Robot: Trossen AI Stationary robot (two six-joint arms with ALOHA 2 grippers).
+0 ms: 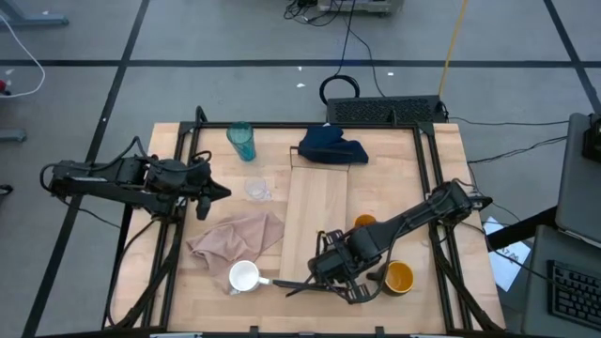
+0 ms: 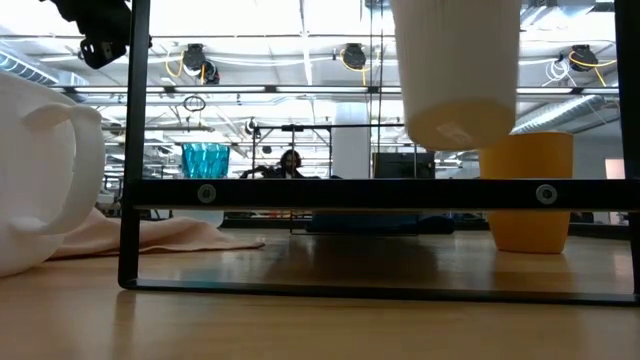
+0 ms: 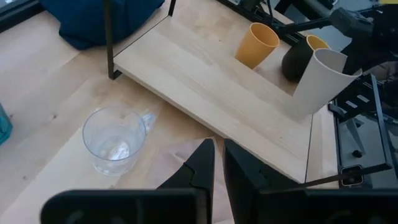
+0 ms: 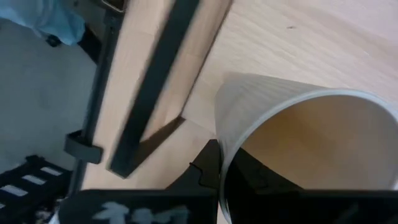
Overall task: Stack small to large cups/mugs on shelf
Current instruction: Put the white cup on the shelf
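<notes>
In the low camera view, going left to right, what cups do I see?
White mug → teal tumbler, far back → beige cup, hanging above the board → orange cup.

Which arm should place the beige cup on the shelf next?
Right. Its gripper is shut on the beige cup, lifted over the shelf. The left gripper waits by the clear cup.

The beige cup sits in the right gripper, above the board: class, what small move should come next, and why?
Probably lower it onto the board. The right gripper is shut on the beige cup's rim, and the low view shows the cup hanging clear of the wooden board, near the orange cup. The left gripper waits beside the clear cup.
</notes>
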